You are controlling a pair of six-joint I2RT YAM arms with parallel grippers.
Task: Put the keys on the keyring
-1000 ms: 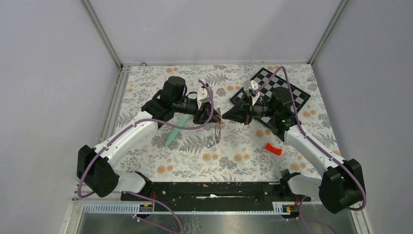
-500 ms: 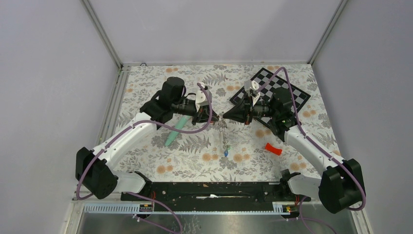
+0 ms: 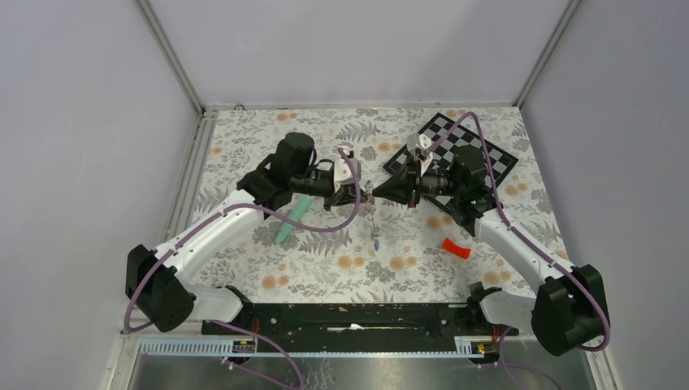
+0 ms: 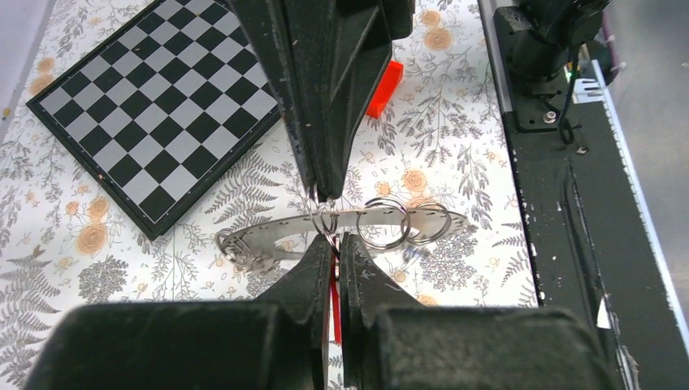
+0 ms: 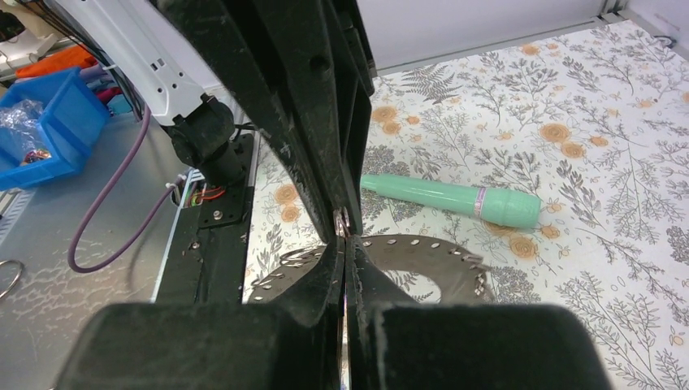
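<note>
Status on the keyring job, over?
Right hand shut on flat grey metal keyring, held in the air. Left hand shut at same rim, grip unclear. Mint-green pen-shaped tube lies aside, not in the way.

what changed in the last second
The left gripper stayed beside the right gripper and its jaws closed on the keyring; the hanging keys swung right. Right gripper, pen and red piece stayed put.

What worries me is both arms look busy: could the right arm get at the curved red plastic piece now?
Probably not yet. The red plastic piece lies uncovered beside the right arm, but the right gripper is shut on the keyring in mid-air; it would have to let go first.
</note>
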